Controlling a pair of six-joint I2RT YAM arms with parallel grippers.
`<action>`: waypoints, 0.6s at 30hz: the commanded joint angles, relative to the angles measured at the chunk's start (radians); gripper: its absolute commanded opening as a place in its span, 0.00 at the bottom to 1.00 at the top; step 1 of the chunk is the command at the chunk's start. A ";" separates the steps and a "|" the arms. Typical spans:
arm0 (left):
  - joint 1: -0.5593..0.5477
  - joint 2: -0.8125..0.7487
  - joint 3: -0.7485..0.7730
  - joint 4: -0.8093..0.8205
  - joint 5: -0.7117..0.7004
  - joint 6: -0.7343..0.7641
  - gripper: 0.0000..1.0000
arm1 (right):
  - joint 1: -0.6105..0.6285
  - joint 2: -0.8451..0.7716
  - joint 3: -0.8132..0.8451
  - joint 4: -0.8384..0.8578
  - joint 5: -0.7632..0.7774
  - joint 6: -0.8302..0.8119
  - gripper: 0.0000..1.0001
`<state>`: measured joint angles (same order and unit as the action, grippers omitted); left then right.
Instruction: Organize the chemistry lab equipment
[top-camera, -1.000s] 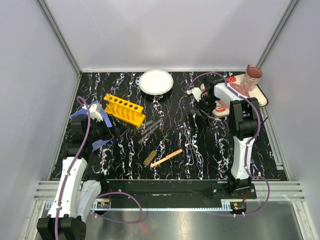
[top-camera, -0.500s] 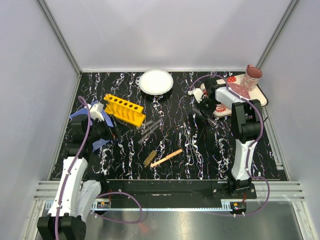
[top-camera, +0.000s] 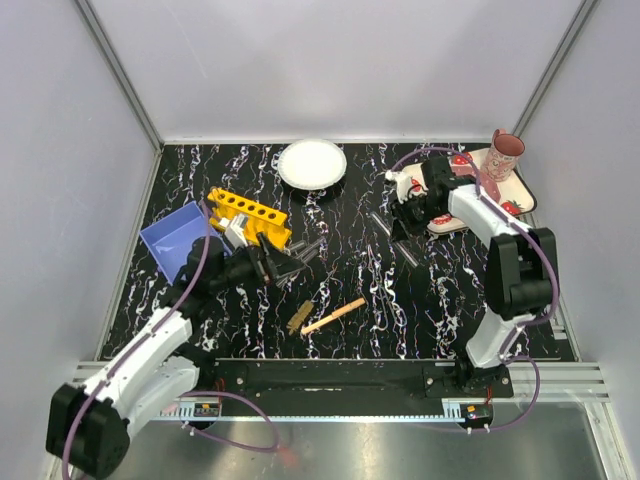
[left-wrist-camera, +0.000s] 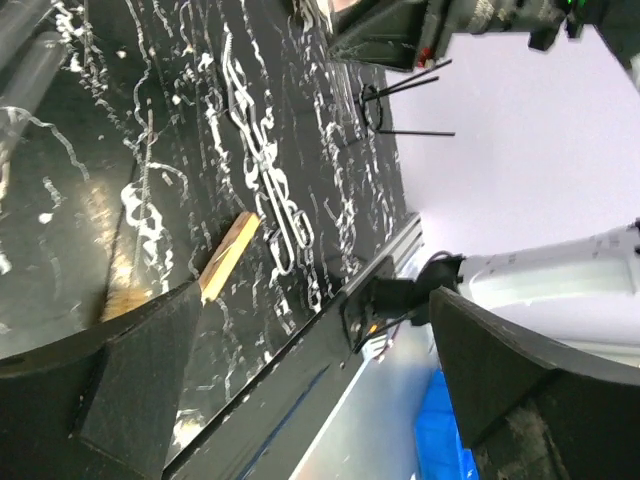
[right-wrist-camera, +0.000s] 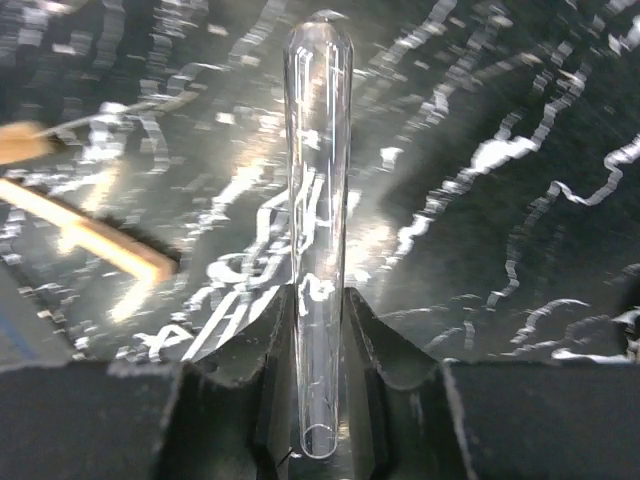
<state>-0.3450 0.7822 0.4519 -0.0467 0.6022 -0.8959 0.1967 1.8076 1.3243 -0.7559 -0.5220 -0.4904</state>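
The yellow rack (top-camera: 250, 216) stands at centre left. Slender clear tubes (top-camera: 302, 250) lie just right of it. My left gripper (top-camera: 276, 263) is open and empty beside those tubes; in its wrist view (left-wrist-camera: 320, 400) the jaws stand wide apart. The short brown brush (top-camera: 299, 316) and pale wooden stick (top-camera: 334, 316) lie nearer the front; the stick also shows in the left wrist view (left-wrist-camera: 228, 258). My right gripper (top-camera: 404, 214) is shut on one clear tube (right-wrist-camera: 318, 190), which juts forward above the table. A thin silvery wire tool shows below it.
A blue bin (top-camera: 176, 238) sits at the left, behind my left arm. A round white plate (top-camera: 312, 163) is at the back centre. A strawberry-printed tray (top-camera: 512, 192) with a pink cup (top-camera: 505, 152) is at the back right.
My left arm has swung from the left edge toward the centre, next to the loose tubes, uncovering the blue bin. My right arm's elbow has shifted right; its gripper stays near the tray.
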 joint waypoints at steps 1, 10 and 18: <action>-0.118 0.123 0.063 0.274 -0.211 -0.225 0.99 | 0.009 -0.132 -0.042 0.013 -0.307 0.088 0.23; -0.272 0.509 0.376 0.297 -0.320 -0.265 0.99 | 0.009 -0.241 -0.142 0.067 -0.576 0.113 0.23; -0.311 0.719 0.562 0.190 -0.355 -0.238 0.93 | 0.009 -0.249 -0.152 0.067 -0.621 0.099 0.24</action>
<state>-0.6384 1.4387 0.9272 0.1654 0.3004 -1.1454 0.2001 1.6054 1.1759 -0.7181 -1.0657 -0.3916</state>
